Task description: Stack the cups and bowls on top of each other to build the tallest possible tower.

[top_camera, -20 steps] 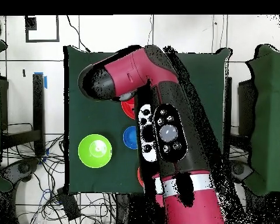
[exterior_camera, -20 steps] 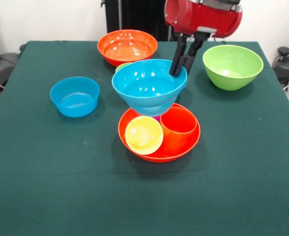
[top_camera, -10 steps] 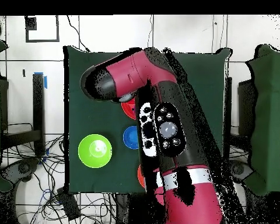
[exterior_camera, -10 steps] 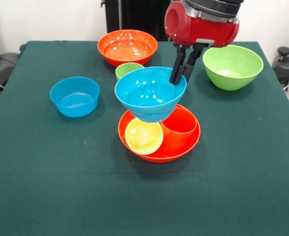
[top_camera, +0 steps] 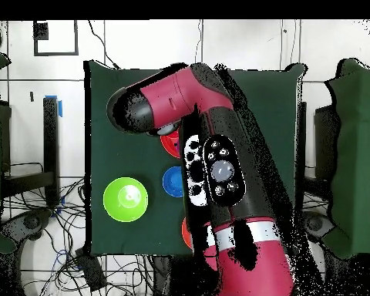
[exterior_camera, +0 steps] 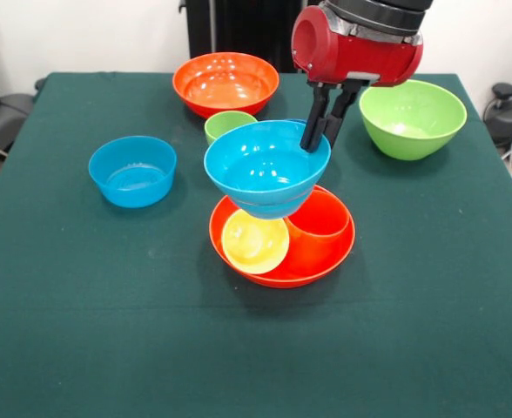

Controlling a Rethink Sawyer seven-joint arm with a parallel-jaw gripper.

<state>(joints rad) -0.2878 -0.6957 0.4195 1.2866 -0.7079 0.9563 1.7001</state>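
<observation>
My gripper [exterior_camera: 319,139] is shut on the far right rim of a light blue bowl [exterior_camera: 260,165], one finger inside and one outside. It holds the bowl slightly tilted over the back of a large orange bowl [exterior_camera: 278,272]. In that orange bowl stand a yellow cup [exterior_camera: 254,241] and an orange cup [exterior_camera: 319,222]. Whether the held bowl rests on anything beneath it is hidden. A green cup [exterior_camera: 228,124] stands just behind it. In the overhead view the arm [top_camera: 211,162] covers the gripper. Only slivers of the orange bowls, a blue bowl [top_camera: 173,182] and the lime green bowl show there.
A second light blue bowl [exterior_camera: 132,171] sits at the left. Another large orange bowl [exterior_camera: 225,83] is at the back. A lime green bowl [exterior_camera: 411,117] stands at the back right, close to the arm, and also shows from overhead as the lime bowl [top_camera: 125,199]. The green tablecloth [exterior_camera: 256,348] covers the front.
The gripper has lowered the light blue bowl slightly and shifted it a little right. The green cup behind it has come into view. The other bowls have not moved.
</observation>
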